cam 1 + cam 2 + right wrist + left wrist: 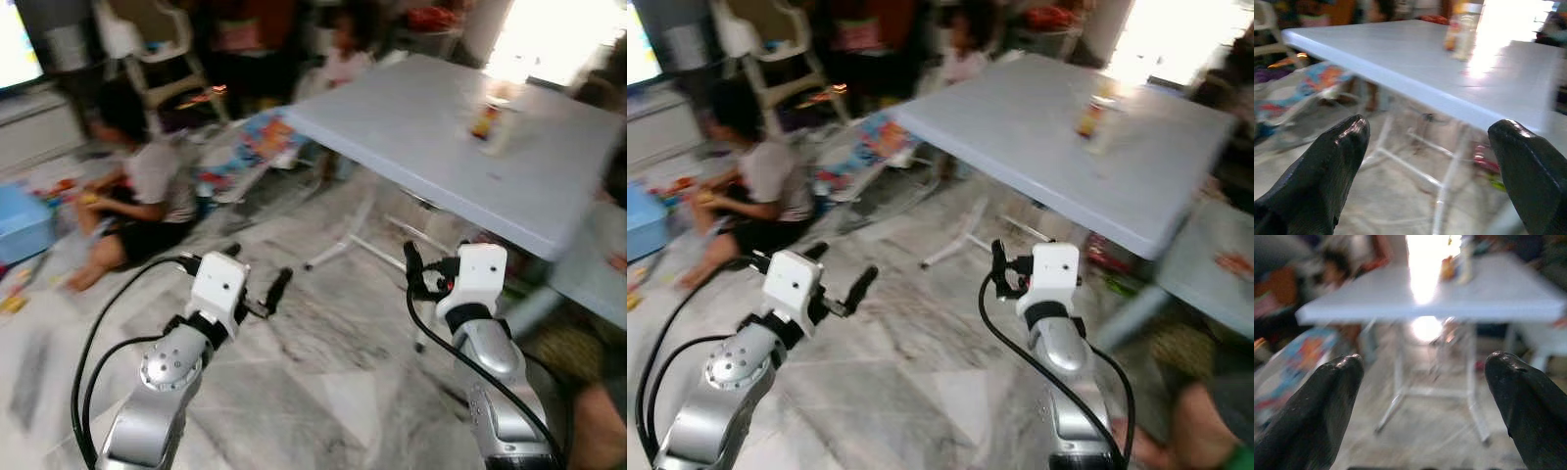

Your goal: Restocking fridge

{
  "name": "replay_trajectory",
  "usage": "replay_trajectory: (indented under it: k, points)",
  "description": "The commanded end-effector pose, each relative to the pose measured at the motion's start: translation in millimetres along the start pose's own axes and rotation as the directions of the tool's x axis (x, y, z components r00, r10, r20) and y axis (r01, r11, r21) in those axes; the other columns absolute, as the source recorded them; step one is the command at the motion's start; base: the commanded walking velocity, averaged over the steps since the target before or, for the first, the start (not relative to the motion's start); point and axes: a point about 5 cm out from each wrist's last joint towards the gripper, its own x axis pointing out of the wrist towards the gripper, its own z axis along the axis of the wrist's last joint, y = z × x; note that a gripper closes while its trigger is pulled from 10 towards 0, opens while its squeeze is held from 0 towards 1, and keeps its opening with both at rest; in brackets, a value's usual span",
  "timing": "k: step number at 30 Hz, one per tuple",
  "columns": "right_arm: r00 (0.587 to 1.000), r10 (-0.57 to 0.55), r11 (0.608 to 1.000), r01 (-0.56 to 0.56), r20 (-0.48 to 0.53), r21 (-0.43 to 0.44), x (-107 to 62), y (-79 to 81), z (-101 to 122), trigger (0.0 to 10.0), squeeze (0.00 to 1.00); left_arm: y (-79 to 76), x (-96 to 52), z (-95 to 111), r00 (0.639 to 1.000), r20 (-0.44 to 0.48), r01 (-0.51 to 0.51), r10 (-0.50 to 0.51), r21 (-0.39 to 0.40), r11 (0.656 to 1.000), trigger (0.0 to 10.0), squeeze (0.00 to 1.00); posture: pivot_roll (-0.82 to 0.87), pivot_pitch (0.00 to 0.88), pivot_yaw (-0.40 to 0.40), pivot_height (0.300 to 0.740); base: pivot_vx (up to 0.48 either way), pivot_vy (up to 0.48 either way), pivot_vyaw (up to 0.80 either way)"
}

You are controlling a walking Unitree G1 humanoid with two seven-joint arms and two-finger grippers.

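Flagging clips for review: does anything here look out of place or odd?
Yes: a person sits on the marble floor among scattered colourful items, near the white folding table. Both the left gripper and right gripper are open and hold nothing.

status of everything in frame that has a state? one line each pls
left gripper: open, empty, held above the floor
right gripper: open, empty, pointed at the table
table: upright on white legs
bottle: standing on the table, too blurred to tell its contents
person: sitting on the floor
high chair: upright
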Motion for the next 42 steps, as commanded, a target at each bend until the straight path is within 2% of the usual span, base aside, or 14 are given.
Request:
replay_trajectory:
  k: [1, 6, 11, 14, 16, 24, 26, 28, 31, 36, 39, 42]
  points:
    - [0.998, 0.034, 0.999, -0.035, 0.053, 0.016, 4.4, 13.4, 12.8, 10.0, 0.00, 11.3, -2.7, 1.0, 0.999, 0.000, -0.045, 0.045, 0.035, 0.998, 10.0, 0.00, 0.00, 0.000, -0.033, 0.740, 0.480, 0.000, -0.50]
    - [0.998, 0.041, 0.999, -0.043, 0.055, 0.024, 1.9, 15.1, 12.2, 10.0, 0.00, 10.4, -2.6, -1.3, 0.997, 0.007, -0.078, 0.078, 0.032, 0.996, 10.0, 0.00, 0.00, 0.000, -0.032, 0.740, 0.475, 0.000, 0.00]
    - [0.997, 0.046, 0.998, -0.048, 0.057, 0.027, 2.5, 15.7, 12.6, 10.0, 0.00, 13.9, -2.2, -1.7, 0.986, 0.035, -0.163, 0.161, 0.054, 0.985, 10.0, 0.00, 0.00, 0.000, -0.032, 0.740, 0.447, 0.000, 0.00]
    - [0.997, 0.045, 0.999, -0.047, 0.056, 0.025, 3.1, 15.7, 12.9, 10.0, 0.00, 15.9, -1.2, -0.5, 0.981, 0.044, -0.191, 0.190, 0.036, 0.981, 10.0, 0.00, 0.00, 0.000, -0.031, 0.740, 0.442, 0.000, 0.00]
    - [0.996, 0.050, 0.999, -0.050, 0.072, 0.004, 4.7, 15.8, 16.6, 10.0, 0.00, 22.7, 0.6, 2.9, 0.966, 0.054, -0.254, 0.252, 0.025, 0.967, 10.0, 0.00, 0.00, 0.000, -0.029, 0.740, 0.444, 0.000, 0.00]
    - [0.994, 0.036, 0.999, -0.035, 0.106, -0.005, 11.3, 17.2, 25.6, 10.0, 0.00, 28.8, 4.6, 8.0, 0.949, 0.063, -0.309, 0.309, -0.010, 0.951, 10.0, 0.00, 0.01, 0.000, -0.014, 0.740, 0.440, 0.000, 0.00]
    - [0.991, 0.038, 0.999, -0.038, 0.129, -0.007, 15.9, 18.9, 31.8, 10.0, 0.00, 30.6, 3.8, 11.8, 0.949, 0.072, -0.306, 0.306, -0.010, 0.952, 10.0, 0.00, 0.01, 0.000, -0.015, 0.740, 0.416, 0.129, 0.00]
    - [0.990, 0.022, 0.999, -0.018, 0.141, -0.031, 19.9, 17.8, 33.8, 10.0, 0.00, 32.9, 0.9, 5.9, 0.949, 0.053, -0.311, 0.312, -0.016, 0.950, 10.0, 0.00, 0.00, 0.000, -0.015, 0.740, 0.392, 0.276, 0.00]
    - [0.991, 0.003, 1.000, 0.000, 0.132, -0.026, 19.2, 14.6, 32.0, 10.0, 0.00, 29.0, 1.2, 3.4, 0.955, 0.045, -0.293, 0.294, -0.033, 0.956, 10.0, 0.00, 0.00, 0.000, -0.010, 0.740, 0.365, 0.311, 0.00]
    - [0.989, 0.009, 0.999, -0.003, 0.144, -0.046, 20.3, 12.6, 34.0, 10.0, 0.00, 31.0, 4.5, 2.3, 0.948, 0.040, -0.311, 0.314, -0.069, 0.948, 10.0, 0.00, -0.01, 0.000, -0.015, 0.740, 0.191, 0.387, 0.00]
    - [0.988, 0.011, 0.998, 0.000, 0.153, -0.070, 21.8, 13.4, 35.5, 10.0, 0.00, 23.4, 6.7, 5.7, 0.965, 0.066, -0.252, 0.255, -0.052, 0.966, 10.0, 0.00, -0.01, 0.000, -0.019, 0.740, 0.135, 0.290, 0.00]
    - [0.988, -0.004, 0.998, 0.013, 0.153, -0.061, 22.2, 13.7, 35.2, 10.0, 0.00, 14.9, 9.1, 6.6, 0.978, 0.076, -0.187, 0.192, -0.067, 0.980, 10.0, 0.00, -0.01, 0.000, -0.021, 0.740, 0.450, 0.000, 0.00]
